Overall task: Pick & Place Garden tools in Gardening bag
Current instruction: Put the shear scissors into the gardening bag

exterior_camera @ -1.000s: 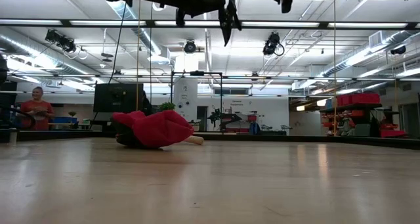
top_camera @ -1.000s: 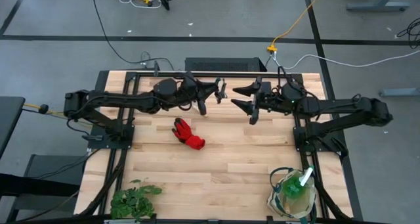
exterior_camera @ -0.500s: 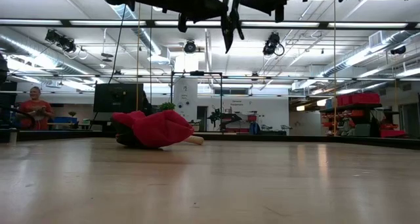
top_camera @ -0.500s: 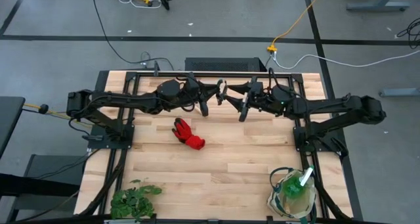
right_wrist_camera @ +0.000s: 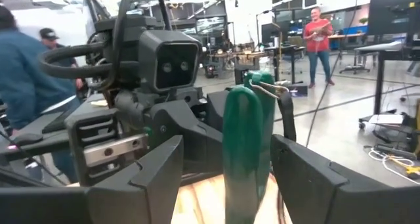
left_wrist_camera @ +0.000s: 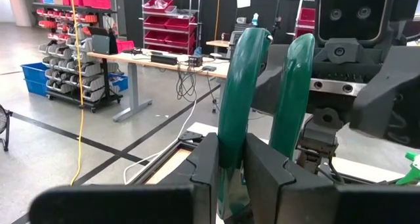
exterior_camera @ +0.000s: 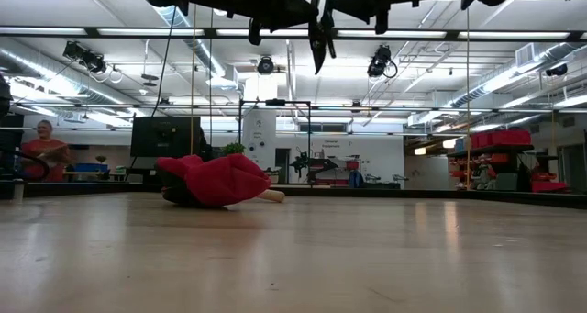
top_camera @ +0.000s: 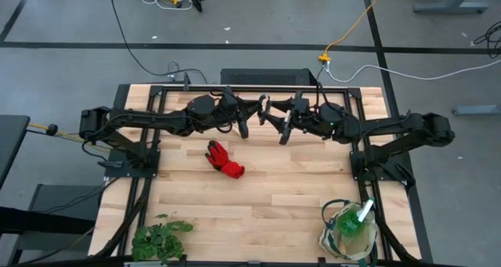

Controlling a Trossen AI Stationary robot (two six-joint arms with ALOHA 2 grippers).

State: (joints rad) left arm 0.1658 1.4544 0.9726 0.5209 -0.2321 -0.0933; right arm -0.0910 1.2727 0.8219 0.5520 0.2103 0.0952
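I'm holding the pruning shears [left_wrist_camera: 252, 112] clamped in the left tool [top_camera: 262, 109], up in the air over the counter's [top_camera: 274, 196] far side. I'm keeping the right tool [top_camera: 280, 126] spread apart, its fingers [right_wrist_camera: 157, 178] straddling the shears' green handles. Red glove [top_camera: 225, 160] is lying mid-counter; gardening bag [top_camera: 348, 232] is sitting at the near right corner.

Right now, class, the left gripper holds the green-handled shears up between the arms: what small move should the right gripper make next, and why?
Probably close. The right gripper stands open with the shears' green handles between its fingers, while the left gripper is shut on the shears. The gardening bag sits on the right arm's side.
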